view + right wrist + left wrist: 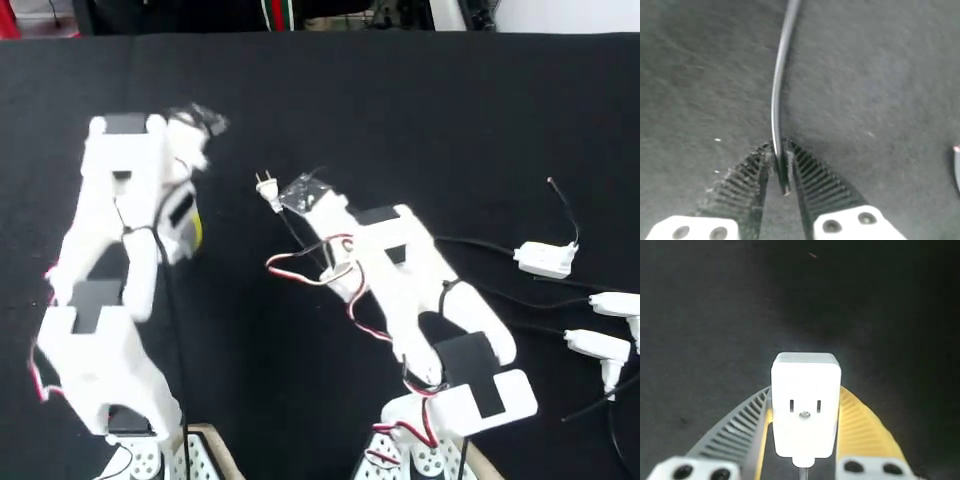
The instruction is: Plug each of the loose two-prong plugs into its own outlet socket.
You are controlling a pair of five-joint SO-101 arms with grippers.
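Right tool is pinched shut on the thin black cord, with the white two-prong plug lying some way off along it. It's a light little thing, but that cord looks floppy, so I'd take the hard plug body instead. Left tool is clamped on a white outlet socket, slots facing out, over the black bench.

Socket in left tool, plug to its right.

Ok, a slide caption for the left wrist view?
Left gripper shut on a white outlet socket, slots facing the camera.
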